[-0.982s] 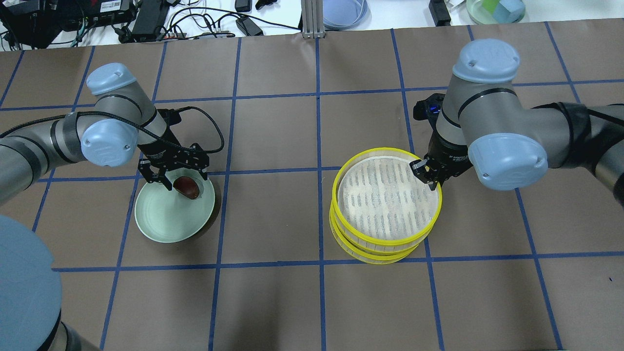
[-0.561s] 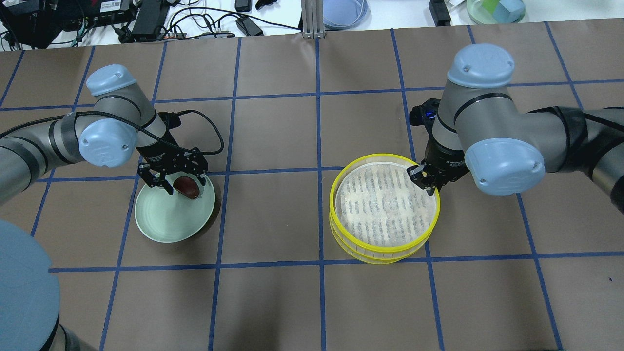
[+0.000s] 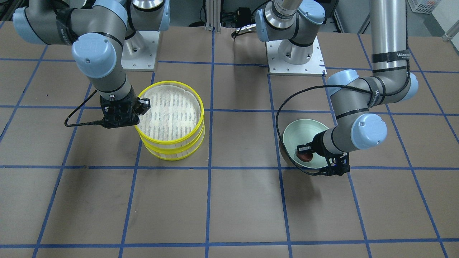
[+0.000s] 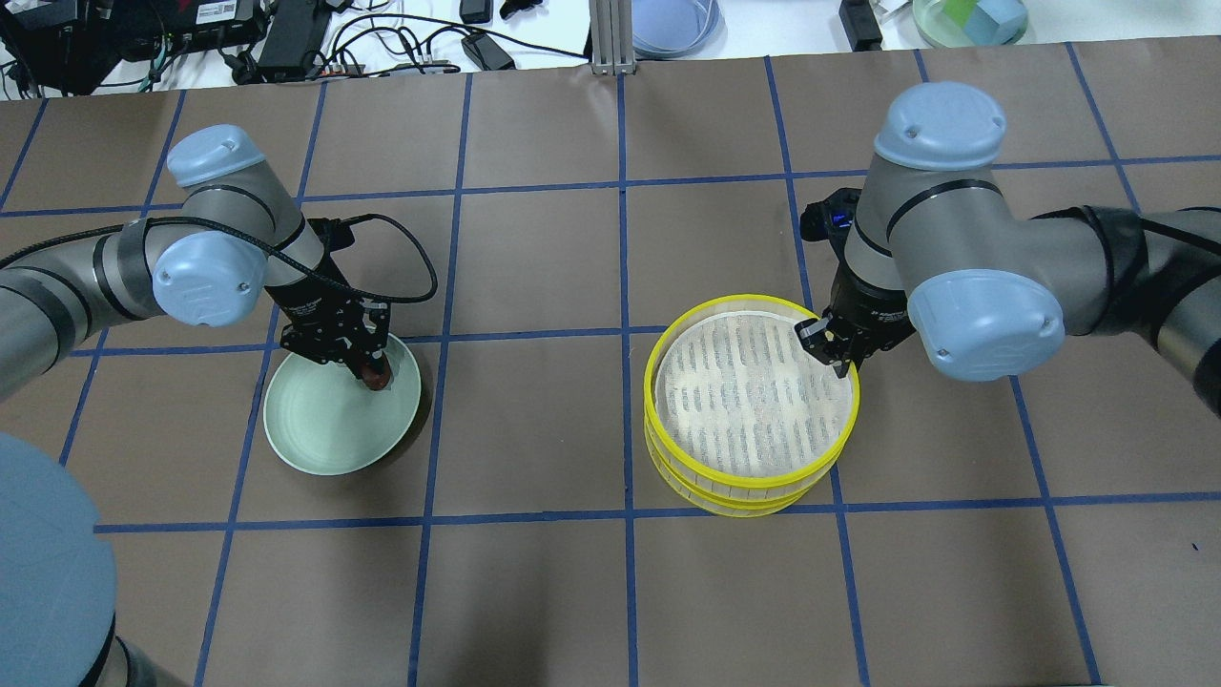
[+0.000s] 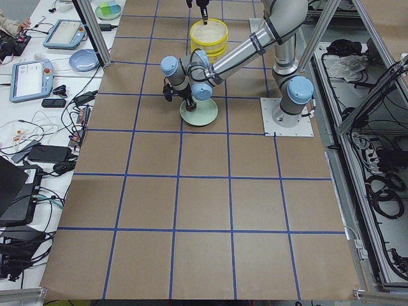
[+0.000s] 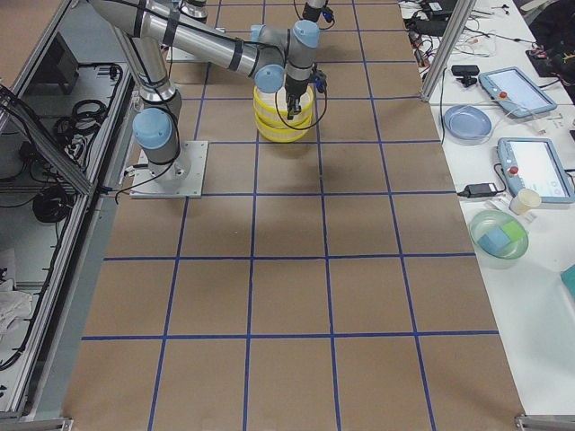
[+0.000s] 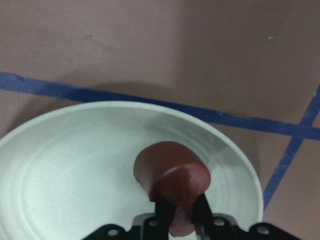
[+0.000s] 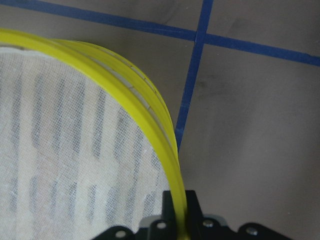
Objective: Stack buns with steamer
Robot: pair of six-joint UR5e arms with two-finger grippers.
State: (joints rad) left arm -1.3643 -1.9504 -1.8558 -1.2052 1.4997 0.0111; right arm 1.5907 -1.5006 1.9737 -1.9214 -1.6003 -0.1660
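Observation:
The dark reddish-brown bun lies at the far edge of a pale green plate. My left gripper is closing on it, its fingers around the bun's near end in the left wrist view. The bun also shows in the front view. The steamer is a stack of yellow-rimmed trays. My right gripper is shut on the rim of the top tray, which has a white mesh liner and sits slightly offset on the stack. The cream-white bun is not in view.
Brown table with blue tape grid. Beyond the far edge lie cables and power bricks, a pale blue plate and a green bowl of blocks. Arm bases stand at the robot's side.
My left gripper, open around the bun earlier, is now closing on it. My right gripper has shifted the top steamer tray slightly to the left.

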